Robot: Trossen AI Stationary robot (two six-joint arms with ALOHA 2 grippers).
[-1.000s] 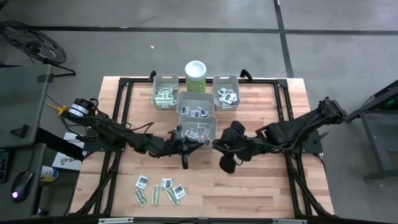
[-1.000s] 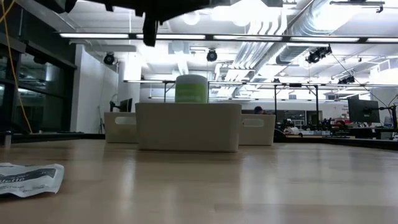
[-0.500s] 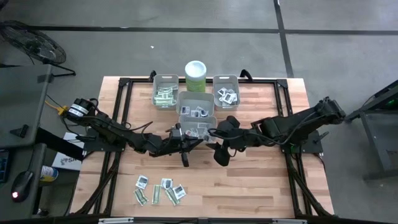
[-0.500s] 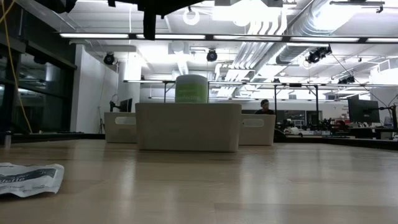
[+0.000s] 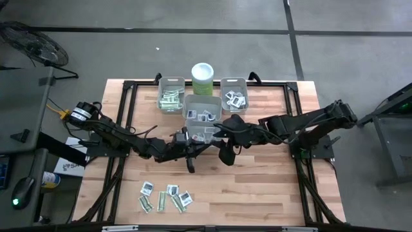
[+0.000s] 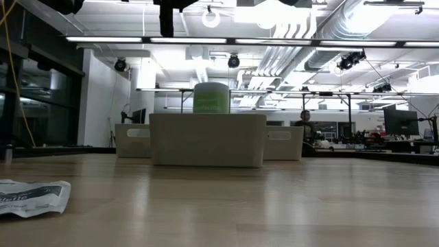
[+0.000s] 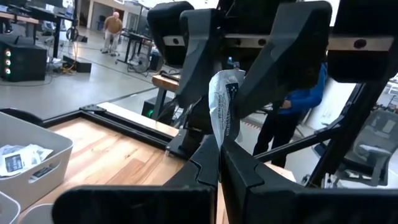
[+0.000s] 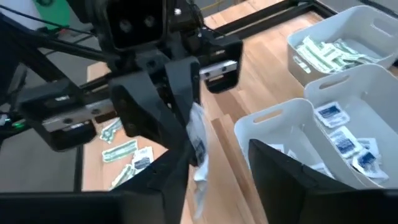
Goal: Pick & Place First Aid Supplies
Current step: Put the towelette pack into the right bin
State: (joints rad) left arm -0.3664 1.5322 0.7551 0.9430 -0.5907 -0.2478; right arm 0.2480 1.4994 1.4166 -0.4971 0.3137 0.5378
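Observation:
My left gripper (image 7: 221, 146) is shut on one small white packet with dark print (image 7: 224, 102), held above the table just near of the nearest grey bin (image 5: 205, 131). My right gripper (image 8: 230, 180) is open; its fingers stand on either side of that packet (image 8: 198, 146), and I cannot tell whether one touches it. In the high view the two grippers meet at mid-table, left gripper (image 5: 191, 144) and right gripper (image 5: 219, 140). More first aid supplies (image 5: 164, 196) lie flat on the wood near the front left; one packet (image 6: 31, 195) shows in the low view. My left gripper pinches one end of the white packet (image 7: 221, 138) between its two fingertips, coming about level from the table's left. The packet sticks out beyond the fingertips toward the right gripper, on edge and a little bent, clear of the table.
Several grey bins stand at the far middle: one with green-white strips (image 5: 170, 95), the others with white squares (image 5: 234, 95) (image 5: 201, 108). A pale green canister (image 5: 202, 77) stands behind them. A person in blue (image 7: 292, 118) stands beyond the table.
My right gripper has moved toward the table's left, up to my left gripper and the packet it holds. The packet and the left gripper have risen a little.

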